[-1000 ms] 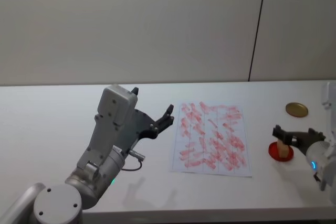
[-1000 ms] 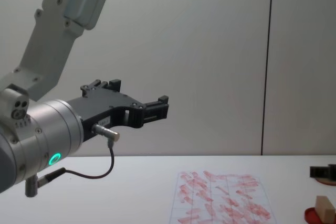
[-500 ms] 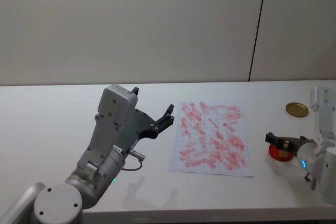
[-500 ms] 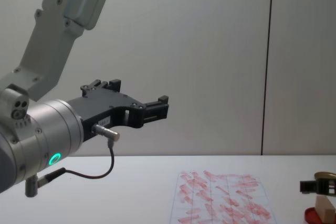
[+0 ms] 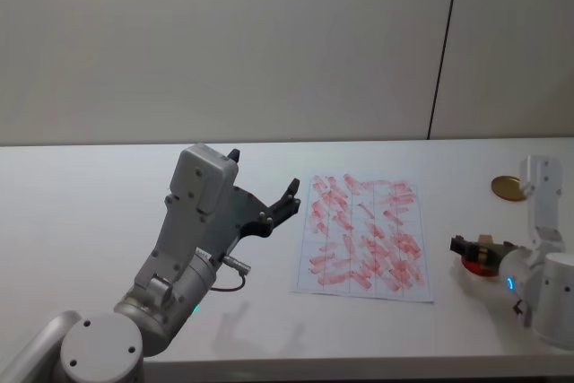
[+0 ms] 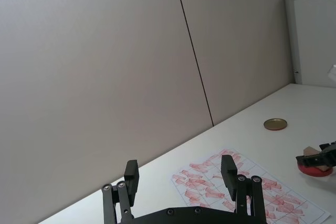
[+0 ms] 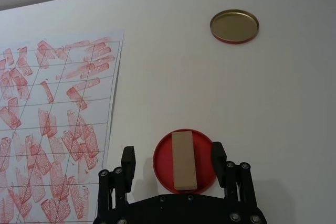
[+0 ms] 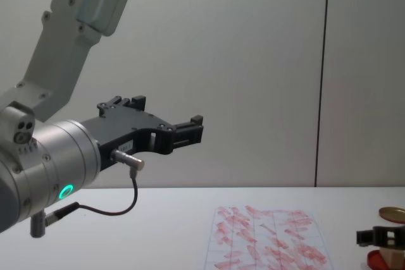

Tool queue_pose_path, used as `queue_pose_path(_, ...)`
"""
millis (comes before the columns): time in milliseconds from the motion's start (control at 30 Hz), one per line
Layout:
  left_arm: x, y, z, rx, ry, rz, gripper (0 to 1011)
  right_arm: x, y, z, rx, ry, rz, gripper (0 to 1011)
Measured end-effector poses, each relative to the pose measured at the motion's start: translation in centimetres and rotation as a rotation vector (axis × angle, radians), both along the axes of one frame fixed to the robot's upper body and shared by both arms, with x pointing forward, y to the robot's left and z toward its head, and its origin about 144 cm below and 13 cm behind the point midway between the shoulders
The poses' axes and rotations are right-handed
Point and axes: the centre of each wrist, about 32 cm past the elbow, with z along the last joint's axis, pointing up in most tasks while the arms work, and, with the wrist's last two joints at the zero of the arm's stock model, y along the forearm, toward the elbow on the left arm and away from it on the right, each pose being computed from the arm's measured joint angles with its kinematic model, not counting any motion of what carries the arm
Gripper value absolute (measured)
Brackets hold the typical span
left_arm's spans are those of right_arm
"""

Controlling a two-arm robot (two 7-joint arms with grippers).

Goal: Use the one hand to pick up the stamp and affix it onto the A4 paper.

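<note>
**Right pincer: drawn in over the stamp, grasp not yet made**

Change noted. Over the last second the right pincer (image 7: pixel 173 151), black and two-fingered on a silver-white arm with a blue ring, has slid toward the robot's left and lined up over the flat round red ink pad (image 7: pixel 164 176). The forearm has swung up to stand nearly upright behind it. Judged meaning: the approach is done; closing on the stamp, lifting it and carrying it to the sheet all remain.

State. The fingers are spread wide, one to each side of the pad, holding nothing.

Stamp. The small tan wooden rectangular stamp (image 7: pixel 184 160) lies on the pad between the fingers, lengthwise along them and clear of both.

Surroundings. The white gridded A4 paper (image 7: pixel 52 108), crowded with red marks, lies off the pincer's left-hand finger. A round gold lid (image 7: pixel 234 25) sits well ahead of the fingertips on the white table (image 7: pixel 273 103).

Left pincer (image 6: pixel 179 174). Parked high over the table's left side, spread open and empty.
</note>
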Motion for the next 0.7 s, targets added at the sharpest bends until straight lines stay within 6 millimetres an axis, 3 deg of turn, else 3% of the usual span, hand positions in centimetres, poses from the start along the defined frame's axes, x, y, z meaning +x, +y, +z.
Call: queue_pose_path(700, 0.00, 0.00, 0.00, 0.000, 0.000, 0.000, 993, 0.99, 0.78, -0.23, -0.057, 0.066, -0.040, 307)
